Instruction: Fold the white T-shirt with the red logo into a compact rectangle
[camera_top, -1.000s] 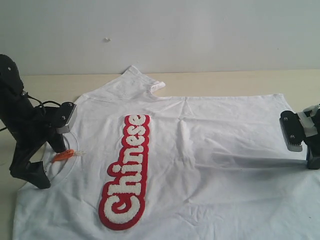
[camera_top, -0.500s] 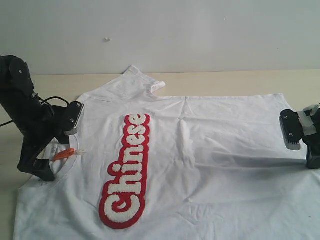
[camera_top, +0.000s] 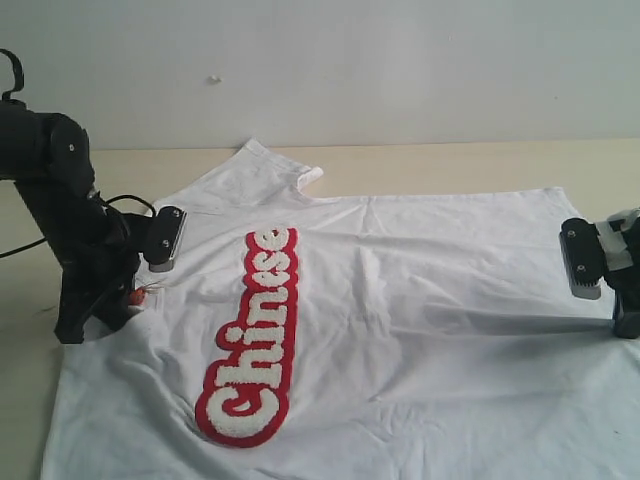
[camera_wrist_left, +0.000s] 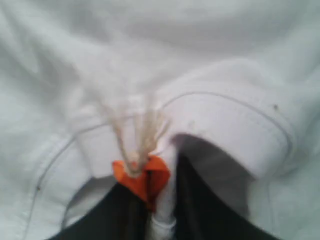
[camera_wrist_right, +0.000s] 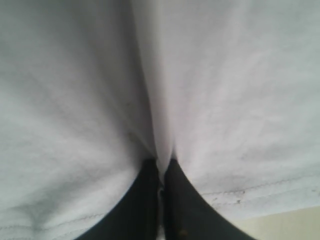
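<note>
White cotton at the collar (camera_wrist_left: 235, 130), right by the orange neck tag (camera_wrist_left: 145, 177), was pinched in the narrow-set jaws of the left gripper (camera_wrist_left: 161, 202), the white T-shirt (camera_top: 420, 330) was spread logo-up over the table (camera_top: 450, 165) with the red logo (camera_top: 255, 335) left of centre, and its hem (camera_wrist_right: 260, 192) was clamped tight by the right gripper (camera_wrist_right: 161, 180).

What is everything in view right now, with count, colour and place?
white T-shirt: one, white, spread front-up, filling most of the exterior view
red logo: one, red with white letters "Chinese", on the shirt front, left of middle
orange neck tag: one, orange, at the collar
table: one, pale beige, under the shirt
wall: one, light grey, behind the table
left claw: one, black, pinching the collar by the tag
right claw: one, black, shut on the shirt's hem
</note>
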